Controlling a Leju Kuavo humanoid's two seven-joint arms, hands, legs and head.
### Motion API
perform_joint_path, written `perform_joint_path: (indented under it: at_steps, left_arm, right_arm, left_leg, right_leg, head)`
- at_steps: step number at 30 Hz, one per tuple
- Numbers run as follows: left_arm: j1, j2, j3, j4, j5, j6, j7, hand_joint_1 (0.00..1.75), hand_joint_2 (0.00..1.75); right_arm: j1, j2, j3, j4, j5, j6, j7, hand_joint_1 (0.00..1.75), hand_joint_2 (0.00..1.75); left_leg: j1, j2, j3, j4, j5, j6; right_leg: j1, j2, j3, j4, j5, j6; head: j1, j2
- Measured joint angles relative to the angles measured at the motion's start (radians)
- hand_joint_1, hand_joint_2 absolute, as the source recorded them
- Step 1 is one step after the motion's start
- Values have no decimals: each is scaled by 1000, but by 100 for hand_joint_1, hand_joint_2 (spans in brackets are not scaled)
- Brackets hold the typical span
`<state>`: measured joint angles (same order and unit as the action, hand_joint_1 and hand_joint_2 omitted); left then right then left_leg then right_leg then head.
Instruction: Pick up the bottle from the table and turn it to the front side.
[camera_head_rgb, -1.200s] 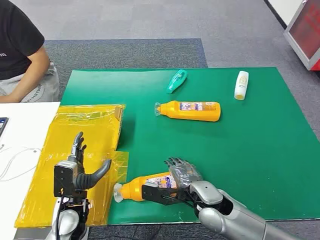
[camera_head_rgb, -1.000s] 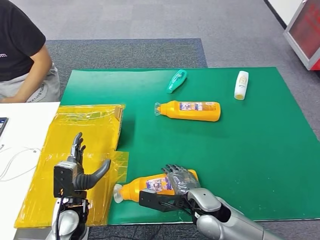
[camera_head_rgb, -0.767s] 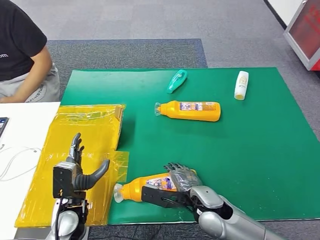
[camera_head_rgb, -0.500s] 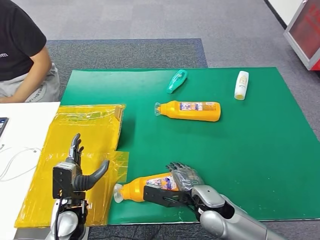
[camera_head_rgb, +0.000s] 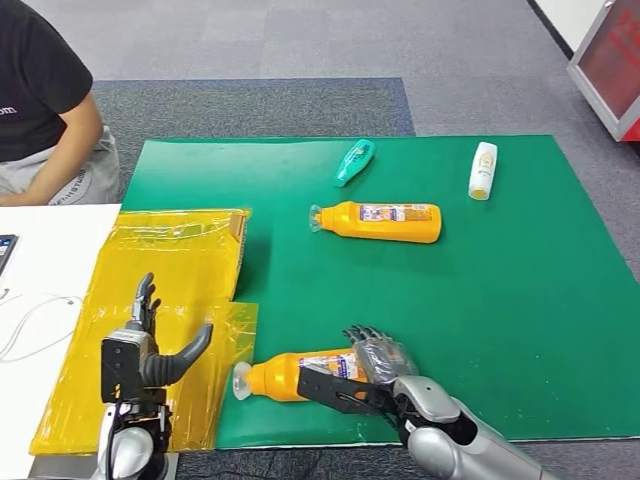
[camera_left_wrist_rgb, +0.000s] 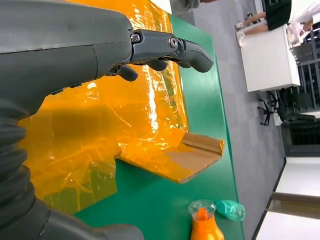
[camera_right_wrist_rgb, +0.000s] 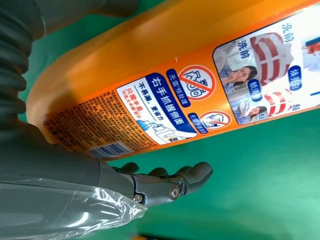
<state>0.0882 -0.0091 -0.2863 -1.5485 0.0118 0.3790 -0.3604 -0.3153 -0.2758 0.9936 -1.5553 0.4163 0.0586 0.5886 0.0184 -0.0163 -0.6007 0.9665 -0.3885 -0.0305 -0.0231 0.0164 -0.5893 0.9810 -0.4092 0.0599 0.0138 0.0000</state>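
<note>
An orange bottle with a clear cap lies on its side near the front edge of the green mat, cap pointing left. My right hand is cupped around its base end, thumb along the near side and fingers over the far side. In the right wrist view the printed label faces the camera and a strip of green mat shows between the bottle and the fingers. My left hand hovers open over a yellow plastic sheet, holding nothing; its fingers are close together.
A second orange bottle lies mid-mat, with a teal tube and a white bottle farther back. A person in a black shirt sits at the far left by a white table. A red-framed cabinet stands at the far right.
The near orange bottle and my right hand have shifted slightly right and toward the front edge. My left hand has dropped a little and drifted left.
</note>
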Motion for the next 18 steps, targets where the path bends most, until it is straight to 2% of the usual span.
perform_joint_path:
  at_steps: [4, 11, 15, 18]
  left_arm:
    - [5, 2, 7, -2, 0, 13, -1, 0, 175]
    - [21, 6, 14, -8, -1, 23, -2, 0, 175]
    - [26, 6, 15, -11, -2, 29, -2, 0, 175]
    - [37, 6, 18, -18, -2, 41, -2, 0, 175]
  right_arm:
    - [23, 0, -17, 0, 25, -32, -2, 0, 175]
    - [59, 0, -53, 2, 40, -57, -66, 1, 175]
    - [72, 0, -66, 3, 47, -63, -94, 165, 175]
    - [96, 0, -76, 4, 81, -90, -130, 175, 175]
  left_leg:
    - [0, 0, 0, 0, 0, 0]
    - [0, 0, 1, 0, 0, 0]
    - [0, 0, 1, 0, 0, 0]
    - [0, 0, 2, 0, 0, 0]
  right_leg:
    - [0, 0, 0, 0, 0, 0]
    - [0, 0, 1, 0, 0, 0]
    - [0, 0, 1, 0, 0, 0]
    - [0, 0, 2, 0, 0, 0]
  head:
    - [0, 0]
    - [0, 0]
    - [0, 0]
    - [0, 0]
